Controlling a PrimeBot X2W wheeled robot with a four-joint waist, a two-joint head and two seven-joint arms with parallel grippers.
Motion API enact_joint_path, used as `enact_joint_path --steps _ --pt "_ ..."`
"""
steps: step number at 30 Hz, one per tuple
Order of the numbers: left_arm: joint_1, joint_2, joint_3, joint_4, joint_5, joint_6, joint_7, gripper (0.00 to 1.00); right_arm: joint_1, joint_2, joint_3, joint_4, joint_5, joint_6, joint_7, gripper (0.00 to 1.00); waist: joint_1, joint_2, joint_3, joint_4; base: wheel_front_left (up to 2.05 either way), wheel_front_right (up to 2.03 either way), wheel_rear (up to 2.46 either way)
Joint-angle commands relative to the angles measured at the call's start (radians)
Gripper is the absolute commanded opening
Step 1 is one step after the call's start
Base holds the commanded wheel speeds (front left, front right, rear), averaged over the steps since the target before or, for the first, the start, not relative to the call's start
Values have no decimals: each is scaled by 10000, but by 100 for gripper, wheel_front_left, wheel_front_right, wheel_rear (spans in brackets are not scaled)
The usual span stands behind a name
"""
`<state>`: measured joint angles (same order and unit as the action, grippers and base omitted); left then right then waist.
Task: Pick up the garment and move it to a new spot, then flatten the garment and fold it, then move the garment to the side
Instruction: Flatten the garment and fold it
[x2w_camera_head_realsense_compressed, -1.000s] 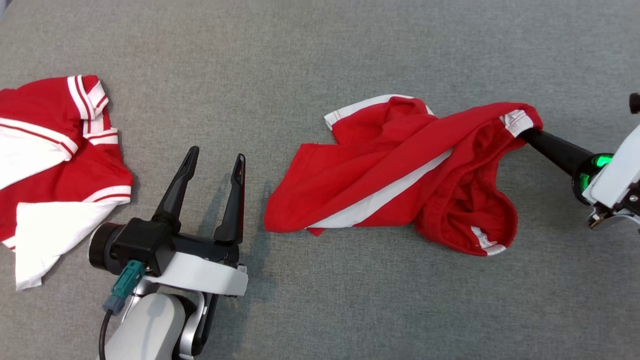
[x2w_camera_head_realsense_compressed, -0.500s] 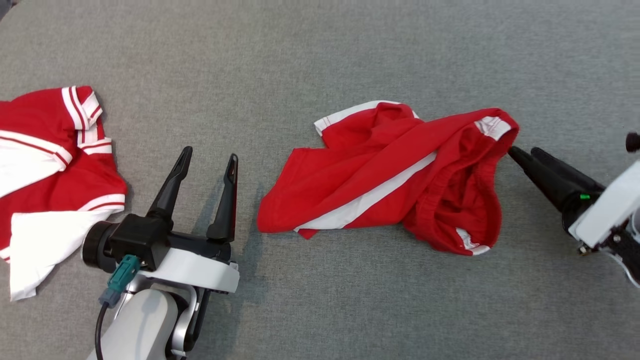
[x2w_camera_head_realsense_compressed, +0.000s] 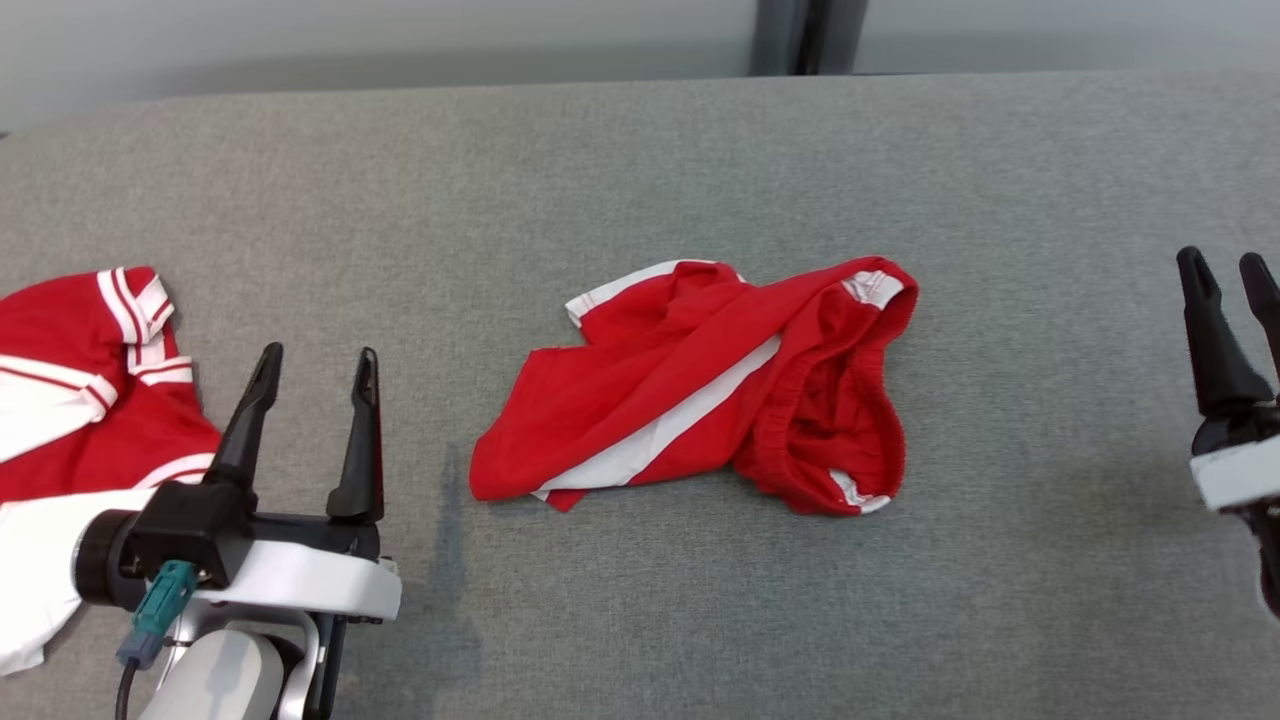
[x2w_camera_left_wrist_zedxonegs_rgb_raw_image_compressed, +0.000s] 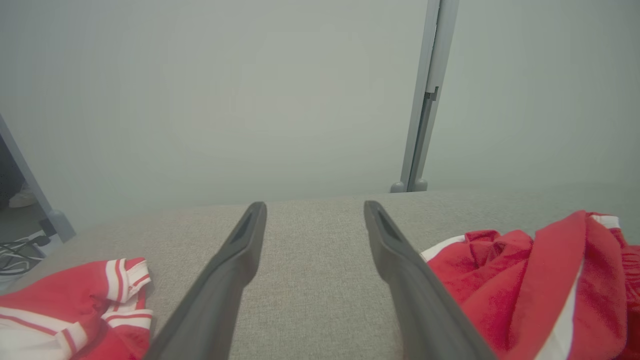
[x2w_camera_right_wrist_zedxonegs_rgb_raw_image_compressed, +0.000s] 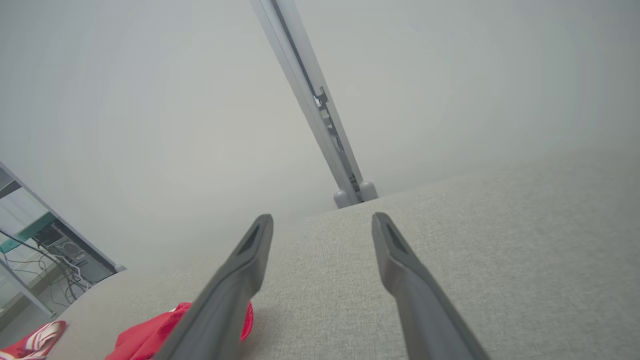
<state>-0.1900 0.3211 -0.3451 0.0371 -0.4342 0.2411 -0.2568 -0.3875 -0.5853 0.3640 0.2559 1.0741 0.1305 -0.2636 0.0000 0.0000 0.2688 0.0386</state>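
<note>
Nearest the robot, the left gripper (x2w_camera_head_realsense_compressed: 320, 352) is standing at the lower left of the head view. Its two long dark fingers are spreading wide apart and gripping nothing, and bare grey cloth is showing between them in the left wrist view. Beside it, toward the robot's left, a red and white striped jersey top (x2w_camera_head_realsense_compressed: 60, 420) is lying crumpled at the edge of the picture. At the lower right, the right gripper (x2w_camera_head_realsense_compressed: 1220, 260) is likewise standing open, its fingers parted and empty; the right wrist view is showing grey cloth in the gap between them.

A little farther out, between the two grippers, the crumpled red shorts with white side stripes (x2w_camera_head_realsense_compressed: 700, 400) are lying loose on the grey woven fabric tabletop (x2w_camera_head_realsense_compressed: 640, 620), neither flattened nor folded. One leg is pointing toward the robot's left, the gathered waistband is gaping toward the right, and a white stripe is running diagonally across the top layer. Both grippers are standing clear of the shorts, the right one well apart.

Farther back, the tabletop is ending against a pale grey wall (x2w_camera_head_realsense_compressed: 400, 40), where a darker grey upright post (x2w_camera_head_realsense_compressed: 790, 35) is rising.
</note>
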Motion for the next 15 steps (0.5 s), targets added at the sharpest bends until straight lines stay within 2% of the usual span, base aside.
enact_joint_path --steps 1,3,6,10,15 --pt "105 115 82 -103 -39 96 -19 100 406 379 -531 -169 -785 7 -11 100 0 0 -229 -207 0 0 0" --pt "258 204 133 -209 -27 181 35 100 843 1062 -1549 -618 -2096 5 -13 100 0 0 -374 -282 0 0 0" --pt "439 330 168 -375 -9 274 107 100 1611 1928 -2389 -1221 -3778 5 -13 100 0 0 -602 -335 0 0 0" --pt "726 419 147 -551 35 411 228 100 2412 2638 -2856 -1753 -5377 5 103 100 0 0 -851 -342 0 0 0" --pt "1103 459 49 -715 88 584 326 100 3203 3378 -3317 -2326 -6666 5 621 100 0 0 -1094 -269 0 0 0"
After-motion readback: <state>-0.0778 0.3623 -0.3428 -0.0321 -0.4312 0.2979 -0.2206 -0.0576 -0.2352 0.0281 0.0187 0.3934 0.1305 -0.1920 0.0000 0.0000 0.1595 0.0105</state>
